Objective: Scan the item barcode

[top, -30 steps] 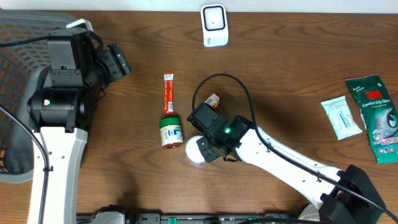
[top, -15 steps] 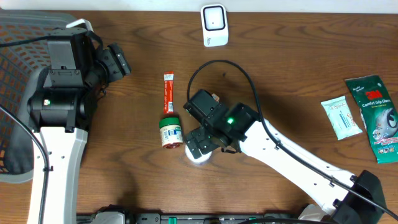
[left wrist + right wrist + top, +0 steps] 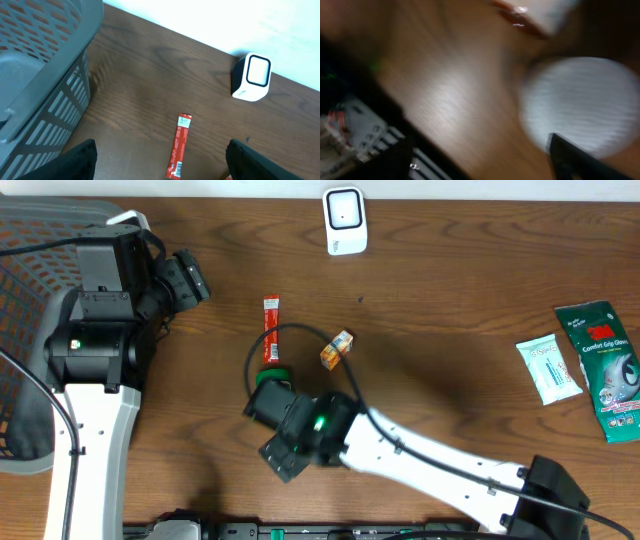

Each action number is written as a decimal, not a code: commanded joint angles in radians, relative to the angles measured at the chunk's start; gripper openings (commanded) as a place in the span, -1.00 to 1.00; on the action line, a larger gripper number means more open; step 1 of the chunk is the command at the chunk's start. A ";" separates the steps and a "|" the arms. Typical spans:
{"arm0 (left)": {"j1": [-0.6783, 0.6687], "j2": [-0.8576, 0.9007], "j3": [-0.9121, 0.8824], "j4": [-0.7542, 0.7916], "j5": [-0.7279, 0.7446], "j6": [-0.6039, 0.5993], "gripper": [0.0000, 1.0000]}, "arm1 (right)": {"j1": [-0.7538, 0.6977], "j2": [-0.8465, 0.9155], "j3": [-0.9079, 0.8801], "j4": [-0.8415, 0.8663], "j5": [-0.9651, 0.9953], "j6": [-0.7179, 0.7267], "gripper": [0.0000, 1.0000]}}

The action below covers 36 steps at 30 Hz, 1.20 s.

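Note:
The white barcode scanner (image 3: 343,220) stands at the table's far edge and also shows in the left wrist view as the scanner (image 3: 251,77). A red stick packet (image 3: 271,330) lies mid-table, its barcode end showing on the packet (image 3: 179,147). Below it only the green lid of a jar (image 3: 272,376) shows; the rest is under my right arm. My right gripper (image 3: 283,457) is open near the front edge. In its blurred view the right gripper (image 3: 480,162) has bare wood between its fingers, and a white round object (image 3: 580,105) lies to the right. My left gripper (image 3: 160,167) is open above the table.
A small orange packet (image 3: 337,350) lies right of the stick packet. A green package (image 3: 605,370) and a white-teal packet (image 3: 548,370) lie at the far right. A grey mesh basket (image 3: 45,75) stands at the left. The table's front edge (image 3: 395,135) is close under my right gripper.
My right arm has swung left and toward the front edge, now covering the jar's body and the white round object. Its jaws have opened. The orange packet is uncovered. The left arm has not moved.

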 commanded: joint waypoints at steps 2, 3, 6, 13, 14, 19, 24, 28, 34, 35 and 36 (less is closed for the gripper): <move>0.004 0.001 0.005 -0.003 0.002 0.013 0.64 | 0.079 0.001 0.011 0.047 0.000 0.003 -0.27; 0.004 0.001 0.005 -0.003 0.002 0.013 0.64 | 0.084 0.003 0.011 0.052 0.003 0.003 -0.36; 0.004 0.001 0.005 -0.003 0.002 0.013 0.64 | 0.099 0.020 0.011 0.060 0.053 0.003 -0.58; 0.004 0.001 0.005 -0.003 0.002 0.013 0.64 | 0.098 0.157 0.011 0.069 0.083 0.003 -0.67; 0.004 0.001 0.005 -0.003 0.002 0.013 0.64 | 0.097 0.174 0.011 0.067 0.087 0.003 -0.75; 0.004 0.001 0.005 -0.003 0.001 0.013 0.64 | 0.078 0.208 0.011 0.000 0.210 0.034 -0.83; 0.004 0.001 0.005 -0.003 0.002 0.013 0.64 | 0.035 0.206 0.011 -0.107 0.351 0.075 -0.78; 0.004 0.001 0.005 -0.003 0.001 0.013 0.64 | -0.013 0.206 0.011 -0.151 0.362 0.086 -0.78; 0.004 0.001 0.005 -0.003 0.002 0.013 0.64 | -0.088 0.206 0.011 -0.168 0.370 0.093 -0.68; 0.004 0.001 0.005 -0.003 0.002 0.013 0.64 | -0.100 0.206 0.011 -0.172 0.370 0.093 -0.67; 0.004 0.001 0.005 -0.003 0.002 0.013 0.64 | -0.112 0.205 0.011 -0.180 0.370 0.093 -0.64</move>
